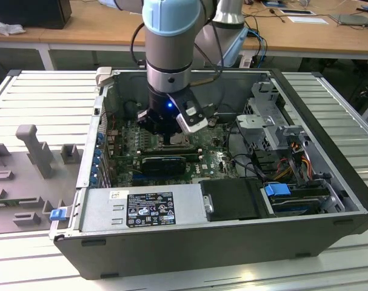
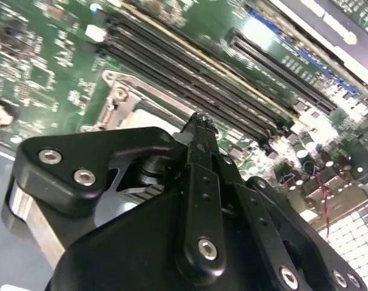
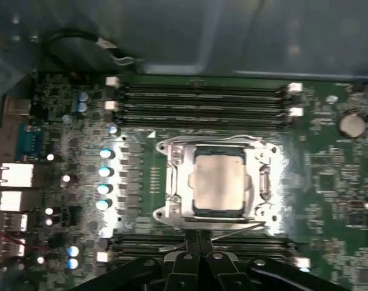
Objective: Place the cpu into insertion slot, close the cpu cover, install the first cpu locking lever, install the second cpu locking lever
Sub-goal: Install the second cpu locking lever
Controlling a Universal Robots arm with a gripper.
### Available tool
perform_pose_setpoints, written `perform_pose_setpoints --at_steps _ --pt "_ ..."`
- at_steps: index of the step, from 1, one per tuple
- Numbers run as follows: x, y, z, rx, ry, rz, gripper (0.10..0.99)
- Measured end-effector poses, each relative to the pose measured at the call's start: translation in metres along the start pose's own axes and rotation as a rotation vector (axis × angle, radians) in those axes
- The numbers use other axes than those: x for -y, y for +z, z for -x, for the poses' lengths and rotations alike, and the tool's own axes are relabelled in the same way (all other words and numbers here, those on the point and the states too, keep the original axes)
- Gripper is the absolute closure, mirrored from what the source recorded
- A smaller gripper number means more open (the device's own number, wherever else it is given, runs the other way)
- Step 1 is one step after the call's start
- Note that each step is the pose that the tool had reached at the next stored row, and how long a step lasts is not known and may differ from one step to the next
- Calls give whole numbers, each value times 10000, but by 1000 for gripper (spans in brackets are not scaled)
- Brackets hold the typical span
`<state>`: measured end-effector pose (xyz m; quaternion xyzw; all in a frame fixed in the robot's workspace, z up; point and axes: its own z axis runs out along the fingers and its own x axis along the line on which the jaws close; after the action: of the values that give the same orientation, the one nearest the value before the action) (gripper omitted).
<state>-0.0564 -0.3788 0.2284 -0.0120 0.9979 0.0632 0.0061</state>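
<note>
We see the cpu [image 3: 218, 182] seated in the insertion slot [image 3: 173, 182], the cpu cover [image 3: 260, 159] apparently closed around it. The gripper [image 3: 199, 239], fingertips pressed together and holding nothing, hovers at the slot's edge, presumably positioned to work a locking lever.

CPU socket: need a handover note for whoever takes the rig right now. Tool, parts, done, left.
Tool: shut, nothing seen between its tips, low at the edge of the insertion slot.
Cpu: seated flat in the slot.
Cpu cover: down over the cpu, chip showing through its window.
Done: cpu placed, cover apparently closed.
Left: both locking levers. A thin rod runs along the slot edge by the tool tips; I cannot tell if it is latched.
</note>
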Motion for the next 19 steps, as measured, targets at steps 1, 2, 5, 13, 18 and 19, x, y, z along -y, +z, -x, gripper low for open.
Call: perform_pose_setpoints --at_steps 1,2,5,13,18,19 --pt "2 19 -5 -1 -3 0 980" --pt "7 55 -11 -2 -7 0 980" --pt "16 133 -29 -6 -38 3 980" --pt "133 158 -133 -32 -386 600 980" --pt "165 162 -183 -25 -454 1009 980" --pt "172 170 -188 -22 -465 1108 980"
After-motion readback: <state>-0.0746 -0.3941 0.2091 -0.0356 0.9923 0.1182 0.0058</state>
